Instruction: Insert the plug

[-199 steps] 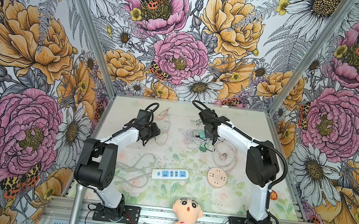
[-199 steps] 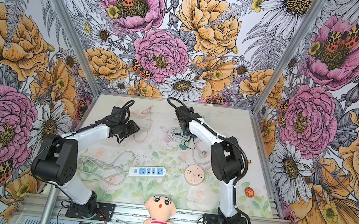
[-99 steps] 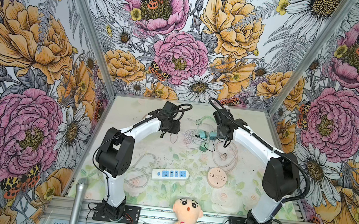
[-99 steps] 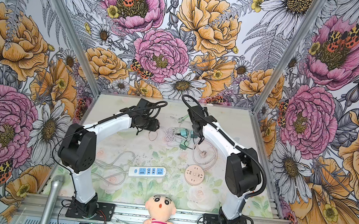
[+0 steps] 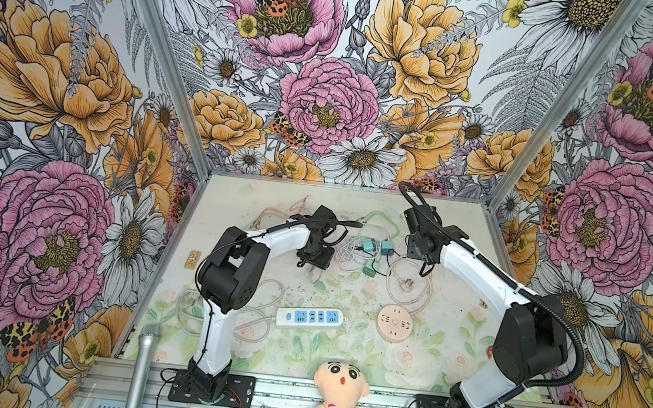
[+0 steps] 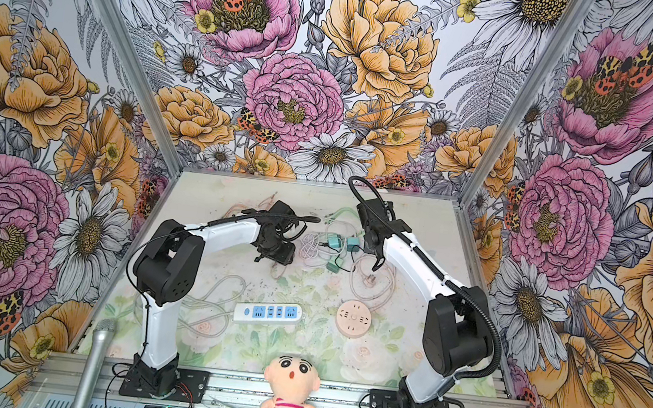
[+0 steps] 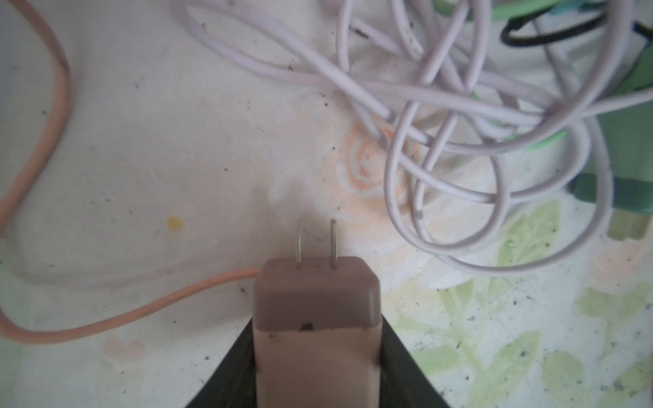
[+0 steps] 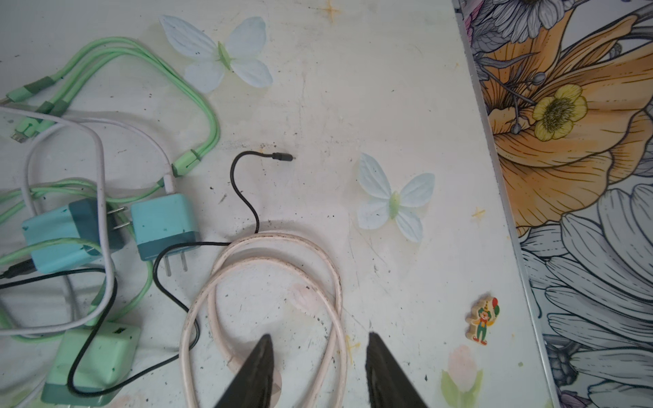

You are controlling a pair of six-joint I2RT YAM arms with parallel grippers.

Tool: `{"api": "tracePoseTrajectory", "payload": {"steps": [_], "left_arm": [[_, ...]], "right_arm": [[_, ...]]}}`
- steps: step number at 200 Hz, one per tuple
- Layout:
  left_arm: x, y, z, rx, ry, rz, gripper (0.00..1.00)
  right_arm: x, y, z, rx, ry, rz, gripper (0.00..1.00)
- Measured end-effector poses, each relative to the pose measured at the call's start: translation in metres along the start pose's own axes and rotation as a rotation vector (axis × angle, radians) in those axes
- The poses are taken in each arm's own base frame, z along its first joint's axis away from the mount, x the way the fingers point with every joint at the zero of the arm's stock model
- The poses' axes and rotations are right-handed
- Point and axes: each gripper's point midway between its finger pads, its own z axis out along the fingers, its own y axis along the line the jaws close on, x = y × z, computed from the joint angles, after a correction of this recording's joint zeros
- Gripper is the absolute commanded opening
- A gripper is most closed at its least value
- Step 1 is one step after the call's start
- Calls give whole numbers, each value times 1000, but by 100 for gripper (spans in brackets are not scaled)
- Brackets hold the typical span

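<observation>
My left gripper (image 7: pixel 317 356) is shut on a brownish-pink plug (image 7: pixel 317 303), one black finger on each side of its body. Two metal prongs point away from the wrist, and a salmon cord (image 7: pixel 116 319) trails off its side. In both top views the left gripper (image 5: pixel 313 259) (image 6: pixel 275 255) hangs over the table's middle back. A white power strip with blue sockets (image 5: pixel 310 317) (image 6: pixel 268 312) lies nearer the front. A round pink socket (image 5: pixel 395 324) (image 6: pixel 353 319) sits to its right. My right gripper (image 8: pixel 318 335) (image 5: pixel 420 257) is open above a pale cable loop (image 8: pixel 332 282), holding nothing.
Two teal chargers (image 8: pixel 162 226), a green charger (image 8: pixel 95 364), green, black and lilac cables (image 7: pixel 459 141) tangle between the grippers. A clown figurine (image 8: pixel 482 323) lies near the right wall. A doll (image 5: pixel 341 386) and a microphone (image 5: pixel 141 364) stand at the front edge.
The left arm has swung right, toward the table's middle, and come a little forward. The right gripper has moved to the right, away from the chargers.
</observation>
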Motion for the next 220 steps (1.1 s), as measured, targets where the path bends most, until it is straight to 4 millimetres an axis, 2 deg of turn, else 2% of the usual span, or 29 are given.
{"api": "tracePoseTrajectory", "payload": {"steps": [16, 58, 103, 127, 162, 220], "left_arm": [[7, 1, 3, -2, 17, -3, 54], [15, 8, -8, 2, 14, -30, 60], [8, 31, -37, 25, -47, -170, 60], [3, 57, -49, 12, -81, -312, 57], [5, 93, -53, -40, -98, -480, 55], [-5, 99, -37, -49, -92, -566, 54]], "right_arm": [[4, 2, 2, -11, 10, 1, 43], [15, 11, 7, -56, 39, 11, 42], [17, 28, -3, -106, 22, -16, 40], [20, 55, -14, -167, 2, -76, 40], [28, 99, -24, -294, -1, -128, 41], [28, 165, -24, -469, 31, -124, 44]]}}
